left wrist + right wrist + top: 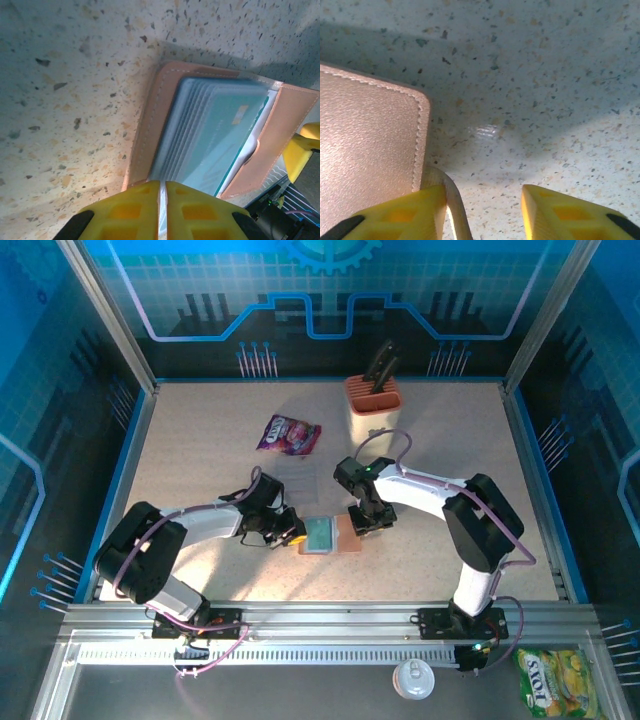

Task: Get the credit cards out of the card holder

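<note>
Card holder (347, 536), a small brown bifold wallet, lies opened flat on the speckled surface (200, 460), near its front edge and between the two arms. A fanned stack of teal and blue credit cards (320, 535) sits in its left half; the bare brown flap is to the right.

From the left wrist camera, the credit cards (220, 135) overlap inside the card holder (150, 115), and the top one has a small tan patch. The left end effector (162, 200) is at the stack's near edge with its yellow fingers pressed almost together. Whether they pinch a card cannot be told.

The right end effector (485, 192) has its jaws parted over the surface, with a curved tan strip between them, just beside the corner of the card holder (365, 145).

A beige knife block (374, 405) and a purple snack packet (288, 434) stand well behind.
</note>
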Action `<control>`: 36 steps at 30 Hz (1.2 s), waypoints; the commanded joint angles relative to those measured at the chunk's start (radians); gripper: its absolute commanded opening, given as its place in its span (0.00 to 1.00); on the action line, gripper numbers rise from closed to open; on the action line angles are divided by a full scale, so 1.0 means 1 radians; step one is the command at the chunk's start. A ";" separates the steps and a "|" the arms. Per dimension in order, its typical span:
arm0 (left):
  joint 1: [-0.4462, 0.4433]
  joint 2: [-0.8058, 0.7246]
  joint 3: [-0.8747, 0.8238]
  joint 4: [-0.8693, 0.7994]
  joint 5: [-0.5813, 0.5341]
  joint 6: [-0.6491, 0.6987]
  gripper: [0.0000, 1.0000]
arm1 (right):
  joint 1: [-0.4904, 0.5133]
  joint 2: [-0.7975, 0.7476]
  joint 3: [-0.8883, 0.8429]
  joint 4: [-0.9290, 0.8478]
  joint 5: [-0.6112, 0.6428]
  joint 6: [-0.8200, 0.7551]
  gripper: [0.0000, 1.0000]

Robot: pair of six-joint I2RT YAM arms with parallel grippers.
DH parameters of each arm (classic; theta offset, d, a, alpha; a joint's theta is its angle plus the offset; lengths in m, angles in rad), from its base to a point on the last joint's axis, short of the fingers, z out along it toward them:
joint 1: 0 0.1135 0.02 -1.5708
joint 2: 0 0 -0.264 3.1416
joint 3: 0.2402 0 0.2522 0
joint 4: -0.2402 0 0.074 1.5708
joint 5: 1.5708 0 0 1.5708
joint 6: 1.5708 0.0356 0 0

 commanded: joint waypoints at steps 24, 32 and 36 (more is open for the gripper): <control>-0.005 0.055 0.034 -0.069 -0.021 0.038 0.13 | -0.072 -0.064 -0.041 -0.016 -0.042 0.028 0.57; -0.004 0.058 0.039 -0.080 -0.026 0.044 0.12 | -0.109 -0.066 -0.067 -0.018 -0.023 0.015 0.57; -0.004 0.058 0.043 -0.084 -0.027 0.044 0.13 | -0.126 -0.055 -0.078 -0.011 -0.015 0.006 0.57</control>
